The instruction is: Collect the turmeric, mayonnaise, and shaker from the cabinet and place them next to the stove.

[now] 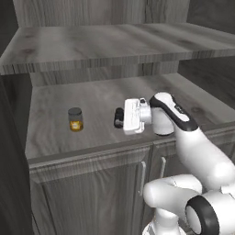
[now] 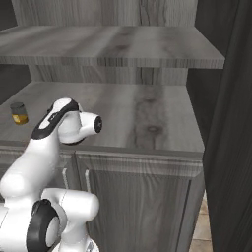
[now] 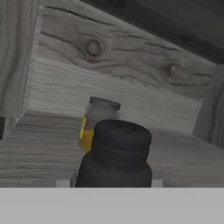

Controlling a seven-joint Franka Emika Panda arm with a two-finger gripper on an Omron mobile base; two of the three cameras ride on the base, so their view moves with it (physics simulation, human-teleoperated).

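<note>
Black shaker [image 3: 116, 153]: rounded, ribbed, clamped in gripper [image 1: 119, 118].
Turmeric [image 1: 75, 119]: glass jar, grey lid, beyond gripper.
Shelf [image 1: 55, 124]: grey wood-grain.

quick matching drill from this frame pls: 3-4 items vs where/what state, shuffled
Items:
1. turmeric
2. shaker
3. gripper
4. cabinet doors

States:
A. shut, under the lower shelf, silver handles
B. standing free on the lower shelf, to the left of the hand in the left base view
C. closed on a black item
D. black, held at the hand, close in front of the hand camera

Pairs: 1-B, 2-D, 3-C, 4-A
</note>
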